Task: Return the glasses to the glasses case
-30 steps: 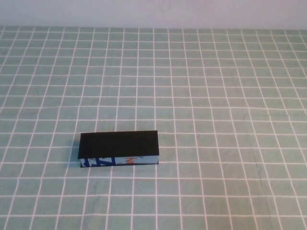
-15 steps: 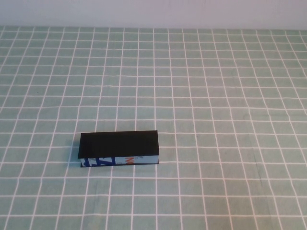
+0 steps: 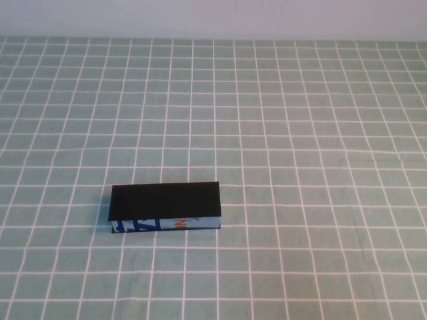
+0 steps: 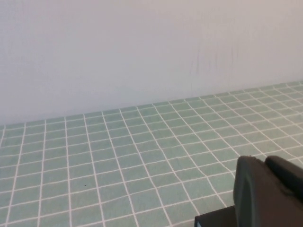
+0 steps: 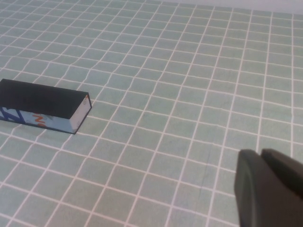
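Note:
The glasses case (image 3: pixel 165 203) lies on the table left of centre in the high view, a black box with its flat lid down and its light blue printed side facing the robot. The glasses are not visible in any view. Neither gripper shows in the high view. In the left wrist view my left gripper (image 4: pixel 264 163) is shut and empty, with a black corner of the case (image 4: pixel 213 221) just beside it. In the right wrist view my right gripper (image 5: pixel 260 157) is shut and empty, well away from the case (image 5: pixel 40 106).
A green cloth with a white grid (image 3: pixel 300 133) covers the table. A pale wall (image 3: pixel 213 17) runs along the far edge. Nothing else stands on the cloth.

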Tool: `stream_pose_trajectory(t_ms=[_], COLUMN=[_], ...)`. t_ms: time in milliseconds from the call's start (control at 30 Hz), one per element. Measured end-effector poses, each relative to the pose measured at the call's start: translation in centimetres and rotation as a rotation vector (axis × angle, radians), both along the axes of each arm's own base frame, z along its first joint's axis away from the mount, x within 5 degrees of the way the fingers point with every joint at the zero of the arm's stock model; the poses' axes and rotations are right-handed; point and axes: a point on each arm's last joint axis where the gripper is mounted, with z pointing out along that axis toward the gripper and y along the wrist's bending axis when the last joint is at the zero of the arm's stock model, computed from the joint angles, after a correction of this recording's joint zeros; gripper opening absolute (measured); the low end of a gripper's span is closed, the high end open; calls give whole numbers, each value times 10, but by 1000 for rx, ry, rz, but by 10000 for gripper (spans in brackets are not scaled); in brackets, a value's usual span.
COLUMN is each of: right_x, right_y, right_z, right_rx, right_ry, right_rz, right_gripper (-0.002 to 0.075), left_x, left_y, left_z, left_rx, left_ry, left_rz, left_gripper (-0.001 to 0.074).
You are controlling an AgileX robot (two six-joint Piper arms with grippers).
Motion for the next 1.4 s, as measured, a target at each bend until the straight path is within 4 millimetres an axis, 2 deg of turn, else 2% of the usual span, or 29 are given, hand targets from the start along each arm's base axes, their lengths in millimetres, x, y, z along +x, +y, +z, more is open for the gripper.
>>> stream_pose_trajectory(t_ms=[200, 367, 500, 667, 1400], right_x=[0, 0, 0, 0, 0], right_y=[0, 0, 0, 0, 0], right_z=[0, 0, 0, 0, 0], right_rx=[0, 0, 0, 0, 0], right_ry=[0, 1, 1, 1, 1], right_rz=[0, 0, 0, 0, 0], right_gripper=[-11, -11, -11, -11, -11], left_x=[-14, -15, -15, -17, -17], left_y=[7, 9, 10, 10, 10], left_z=[-42, -84, -99, -109, -110], left_rx=[-28, -35, -33, -13, -15], left_ry=[-40, 15, 113, 220, 230], left_rz=[41, 75, 84, 93, 94], left_gripper=[1, 2, 2, 2, 1])
